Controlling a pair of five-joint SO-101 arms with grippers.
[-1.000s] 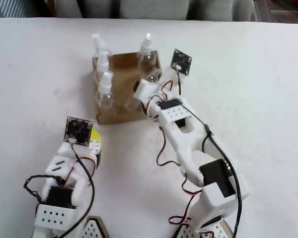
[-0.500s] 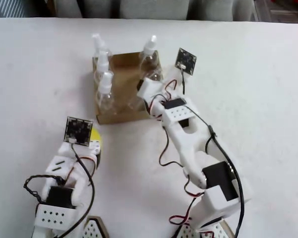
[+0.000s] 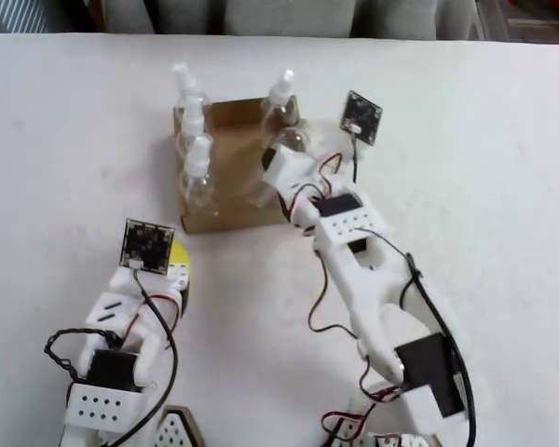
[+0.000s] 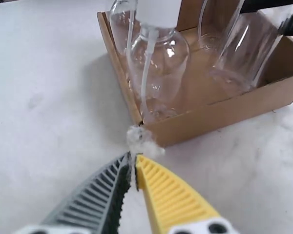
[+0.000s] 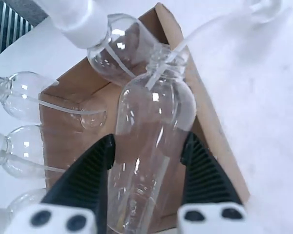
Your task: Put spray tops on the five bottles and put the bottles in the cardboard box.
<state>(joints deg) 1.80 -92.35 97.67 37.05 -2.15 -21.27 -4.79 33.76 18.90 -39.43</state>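
We see the right end effector (image 5: 149, 141) clenched around an uncapped bottle (image 5: 154, 112), one dark finger (image 5: 88, 175) on each side of its clear body. The bottle is inside the cardboard box (image 5: 71, 131), close beside the wall on the end effector's side away from the other arm. It is tilted. Its long axis runs straight out from the palm, with the base nearest the fingers and the open neck pointing away toward the far corner. Just past that neck stands a capped bottle (image 5: 115, 53), crowding it. A thin tube (image 5: 210, 27) crosses the neck; we cannot tell whose it is. Across the box from the end effector, a row of three capped bottles (image 3: 194, 126) stands upright along the opposite wall. The left end effector (image 4: 133, 163) hangs low over the surface (image 4: 49, 97), fingers pressed together on nothing. The box corner and a small white scrap (image 4: 139, 139) lie just ahead of its tips.
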